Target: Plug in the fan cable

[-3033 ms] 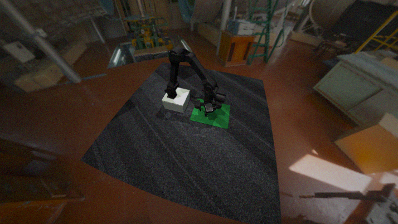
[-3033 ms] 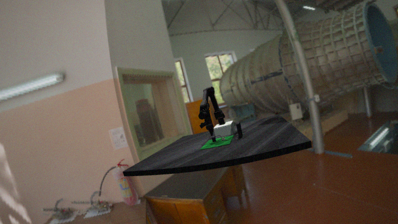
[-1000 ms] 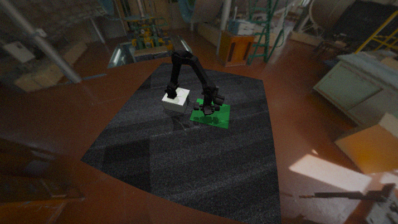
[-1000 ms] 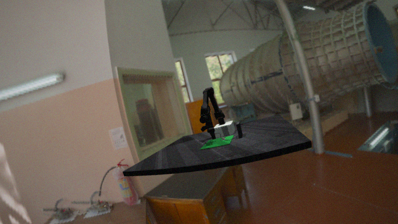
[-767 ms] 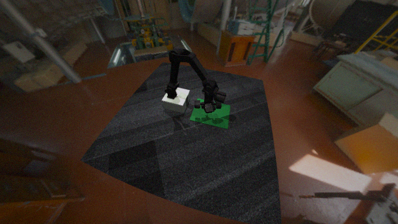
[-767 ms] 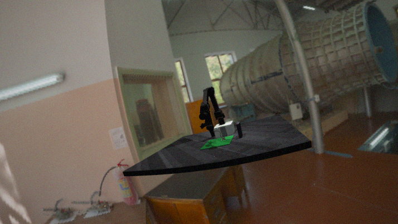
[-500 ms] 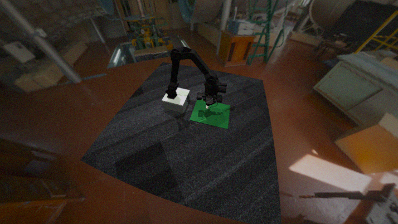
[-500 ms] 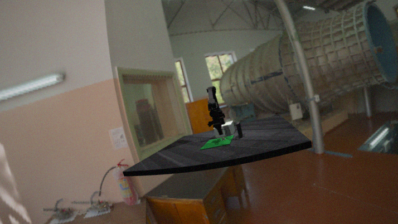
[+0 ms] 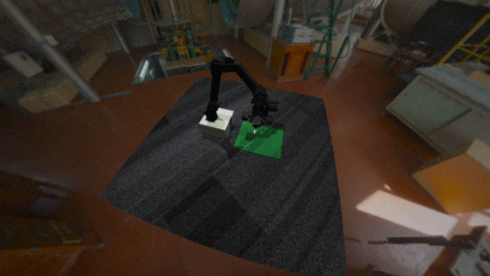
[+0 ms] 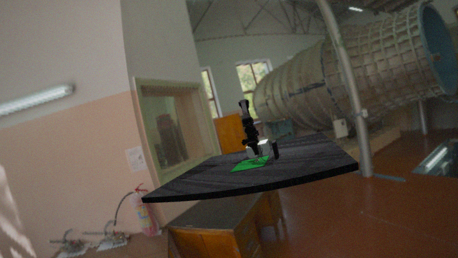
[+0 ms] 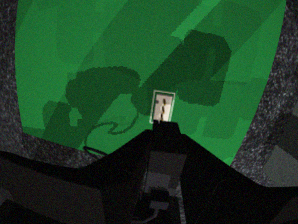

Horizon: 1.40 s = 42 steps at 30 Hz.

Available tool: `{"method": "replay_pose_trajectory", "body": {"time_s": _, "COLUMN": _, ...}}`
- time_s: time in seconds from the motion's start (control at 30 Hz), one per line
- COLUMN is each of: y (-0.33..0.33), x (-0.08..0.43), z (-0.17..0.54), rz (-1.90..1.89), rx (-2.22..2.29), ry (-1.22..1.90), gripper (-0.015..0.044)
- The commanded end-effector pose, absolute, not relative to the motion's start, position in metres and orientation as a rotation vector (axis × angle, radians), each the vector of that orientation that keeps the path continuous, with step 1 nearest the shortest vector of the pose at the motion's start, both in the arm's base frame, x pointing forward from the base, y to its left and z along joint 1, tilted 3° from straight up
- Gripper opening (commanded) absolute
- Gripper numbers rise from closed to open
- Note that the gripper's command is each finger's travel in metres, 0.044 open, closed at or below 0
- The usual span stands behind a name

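The green board (image 9: 269, 147) (image 10: 244, 167) (image 11: 40, 80) lies flat on the dark table. The four-pin header (image 9: 255, 132) (image 11: 163, 106), a small pale open frame with a row of pins, stands on it. My gripper (image 9: 257, 125) (image 11: 164, 137) is shut on the dark plug (image 11: 167, 164). In the wrist view the plug's front end is just below the header's near edge; the height gap and any contact cannot be told. A thin dark curve on the board, the cable or its shadow, runs left of the header. The fingers' shadows cover parts of the board.
The white box (image 9: 216, 125) (image 10: 263, 145) stands beside the board, under the arm's base. A black upright block (image 10: 275, 149), seemingly the fan, stands at the board's edge in the exterior view. The dark table (image 9: 192, 171) (image 10: 308, 163) extends around the board.
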State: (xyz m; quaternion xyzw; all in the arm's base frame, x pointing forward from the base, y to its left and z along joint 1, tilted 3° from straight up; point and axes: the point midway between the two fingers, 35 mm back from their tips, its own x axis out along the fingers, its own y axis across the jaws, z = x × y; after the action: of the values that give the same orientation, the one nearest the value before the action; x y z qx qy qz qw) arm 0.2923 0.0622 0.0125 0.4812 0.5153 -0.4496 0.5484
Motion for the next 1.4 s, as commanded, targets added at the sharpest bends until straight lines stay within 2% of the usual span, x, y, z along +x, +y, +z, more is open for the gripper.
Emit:
{"method": "replay_pose_trajectory", "body": {"time_s": 0.0, "y": 0.06, "x": 0.293, "z": 0.013, "rz": -1.071, "rx": 1.144, "ry": 1.211, "gripper": 0.0}}
{"method": "replay_pose_trajectory", "body": {"time_s": 1.37, "y": 0.052, "x": 0.295, "z": -0.009, "rz": -1.067, "rx": 1.138, "ry": 1.213, "gripper": 0.0}}
